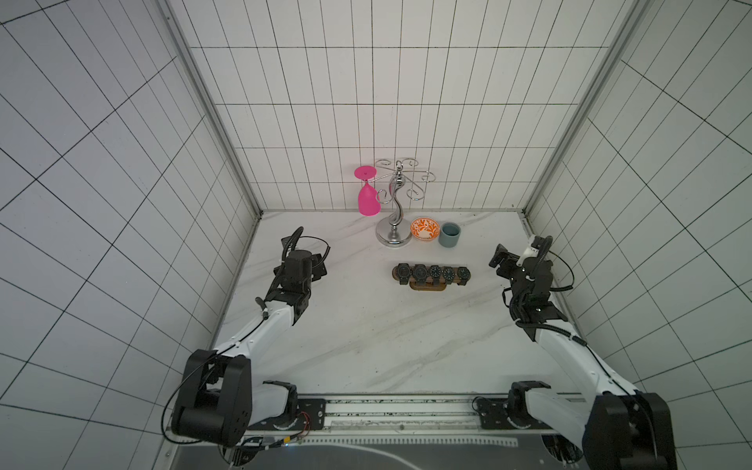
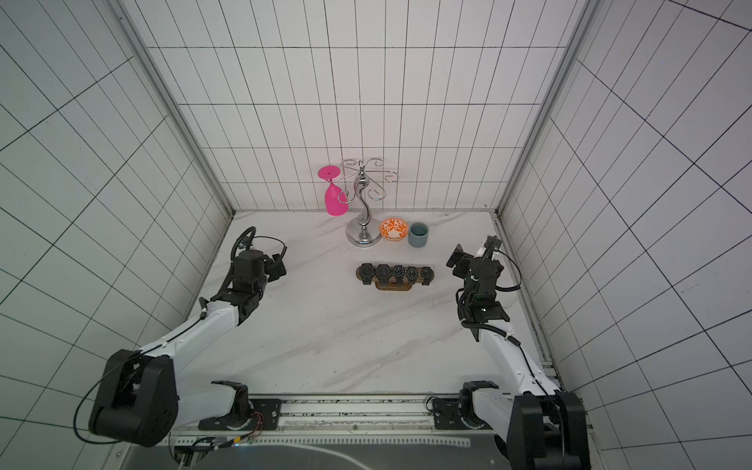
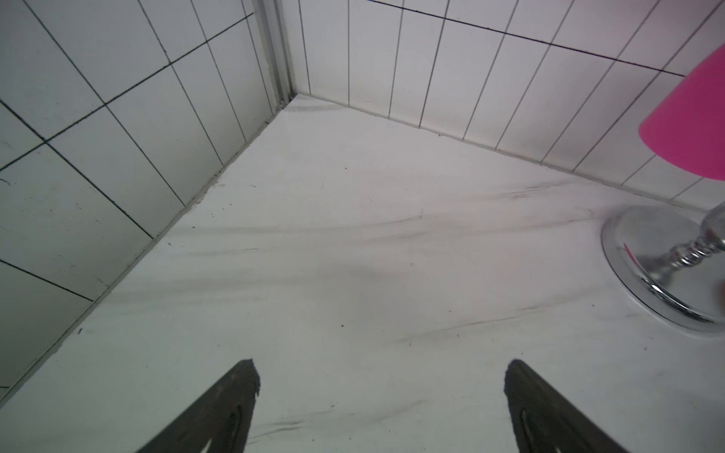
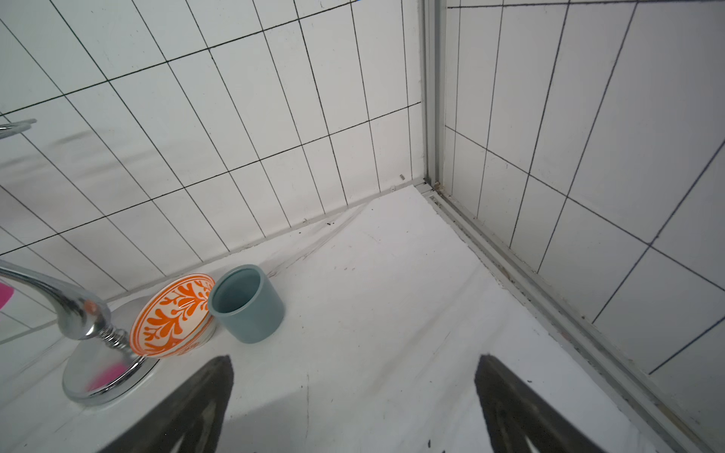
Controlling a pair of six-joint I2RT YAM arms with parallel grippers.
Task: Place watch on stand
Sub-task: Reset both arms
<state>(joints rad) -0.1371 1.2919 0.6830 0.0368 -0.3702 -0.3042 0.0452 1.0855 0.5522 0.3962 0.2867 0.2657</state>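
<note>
Toward the middle of the white marble tabletop (image 1: 366, 333), a little right of centre, sits the wooden watch stand (image 1: 426, 286): a long brown bar with rounded ends on a short, lighter oval base, lying crosswise. Five dark wristwatches (image 1: 435, 272) are strapped around the bar side by side with their faces up. They fill it from end to end in both top views.

Over by the left wall, the left gripper (image 3: 380, 372) is held above the table, well apart from the stand. Its two dark fingers (image 3: 219, 412) are spread wide and grasp nothing, with only bare marble between them in the wrist view.

On the other side, near the right wall, the right gripper (image 4: 355, 364) is likewise well clear of the stand's right end. Its fingers (image 4: 510, 408) are released, wide apart and empty over the marble.

Behind the stand, close to the back wall, stands a chrome glass rack (image 1: 393, 234) with curly arms. A pink wine glass (image 1: 368, 199) hangs upside down from an arm on its left. An orange-and-white patterned bowl (image 1: 424, 228) sits just beside the rack's round base on the right, and a grey-blue cup (image 1: 449, 235) stands upright close against the bowl. I cannot tell whether the bowl and cup touch.
</note>
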